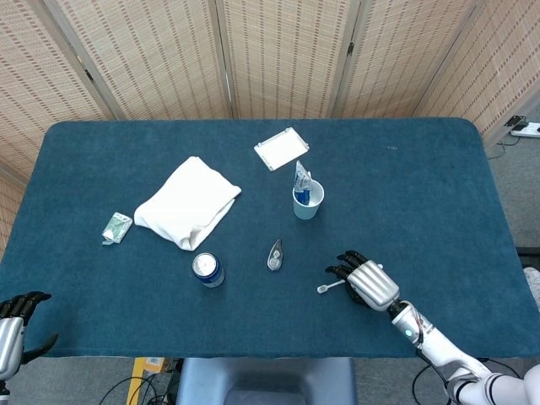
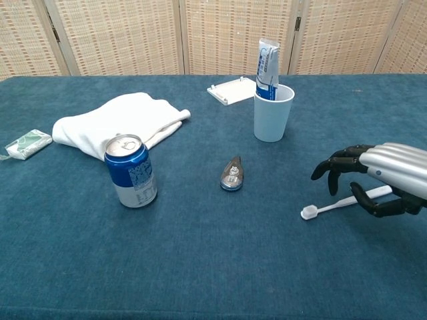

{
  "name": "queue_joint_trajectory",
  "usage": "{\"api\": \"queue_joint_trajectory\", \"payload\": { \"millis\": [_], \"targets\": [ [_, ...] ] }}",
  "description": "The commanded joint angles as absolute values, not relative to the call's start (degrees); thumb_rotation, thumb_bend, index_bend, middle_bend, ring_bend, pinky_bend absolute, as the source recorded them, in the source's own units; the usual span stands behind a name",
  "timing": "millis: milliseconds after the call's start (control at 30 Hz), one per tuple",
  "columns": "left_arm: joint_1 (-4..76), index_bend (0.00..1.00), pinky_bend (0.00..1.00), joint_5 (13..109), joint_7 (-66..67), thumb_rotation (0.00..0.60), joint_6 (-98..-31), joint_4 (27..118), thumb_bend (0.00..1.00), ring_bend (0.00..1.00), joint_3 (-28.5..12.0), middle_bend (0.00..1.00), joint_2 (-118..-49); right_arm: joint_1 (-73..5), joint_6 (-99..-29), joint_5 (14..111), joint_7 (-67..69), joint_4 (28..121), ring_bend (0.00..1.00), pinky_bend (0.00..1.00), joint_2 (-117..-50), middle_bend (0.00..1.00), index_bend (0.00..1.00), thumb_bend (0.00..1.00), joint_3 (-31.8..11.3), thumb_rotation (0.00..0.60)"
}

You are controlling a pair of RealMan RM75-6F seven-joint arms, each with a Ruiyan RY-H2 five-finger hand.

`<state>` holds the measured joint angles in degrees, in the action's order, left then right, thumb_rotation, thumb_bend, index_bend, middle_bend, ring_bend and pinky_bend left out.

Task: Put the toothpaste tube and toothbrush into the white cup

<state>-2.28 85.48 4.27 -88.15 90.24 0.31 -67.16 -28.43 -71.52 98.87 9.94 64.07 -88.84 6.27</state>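
Observation:
The white cup (image 2: 273,113) stands right of the table's middle, with the blue-and-white toothpaste tube (image 2: 267,63) upright inside it. Both also show in the head view as cup (image 1: 307,202) and tube (image 1: 301,179). A white toothbrush (image 2: 327,208) lies flat on the blue cloth, its head pointing left. My right hand (image 2: 383,177) arches over its handle, fingers on the far side and thumb on the near side, with no firm grip visible. From above, the toothbrush (image 1: 329,287) sticks out left of that hand (image 1: 367,283). My left hand (image 1: 13,325) hangs off the table's near left corner, holding nothing.
A blue soda can (image 2: 131,171) stands near the front left. A small teardrop-shaped case (image 2: 232,174) lies between the can and the toothbrush. A white towel (image 1: 187,202), a green packet (image 1: 116,227) and a flat white tray (image 1: 281,148) lie further back.

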Motion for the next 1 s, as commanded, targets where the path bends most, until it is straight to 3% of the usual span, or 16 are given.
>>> {"api": "queue_joint_trajectory", "payload": {
  "millis": [33,100,200,333,467,1000],
  "targets": [
    [-2.2,0.28,0.23,85.6,4.4,0.6,-88.1,90.3,0.27,0.22,0.3,0.26,-67.2,-27.7,-72.8,98.2,7.6,64.0,0.17,0.17,-88.6,0.45,0.3,0.48,4.9,0.6],
    [-2.2,0.28,0.23,85.6,4.4,0.6,-88.1,90.4,0.27,0.22,0.3,0.26,-67.2,-27.6,-73.0,97.7,5.8,63.8,0.17,0.17,-88.7,0.48,0.41,0.29,4.3,0.6],
    [-2.1,0.28,0.23,85.7,4.6,0.6,-88.1,90.6,0.27,0.22,0.3,0.26,-67.1,-27.5,-72.0,97.0,1.8,64.5,0.17,0.17,-88.4,0.49,0.47,0.2,3.9,0.6],
    [-2.1,0.28,0.23,85.6,4.6,0.6,-88.1,90.6,0.27,0.22,0.3,0.26,-67.0,-27.7,-70.3,96.4,-2.7,66.6,0.17,0.17,-87.7,0.49,0.47,0.2,3.8,0.6],
    [-2.1,0.28,0.23,85.3,4.5,0.6,-87.7,90.5,0.27,0.22,0.4,0.26,-67.1,-27.8,-68.9,95.6,-6.2,66.3,0.17,0.17,-88.0,0.49,0.47,0.28,3.4,0.6],
    [-2.5,0.28,0.23,84.8,3.7,0.6,-87.7,89.7,0.27,0.22,0.5,0.26,-67.1,-28.2,-67.3,95.1,-9.7,63.5,0.17,0.17,-91.5,0.49,0.49,0.26,3.1,0.6]
  ]
}}
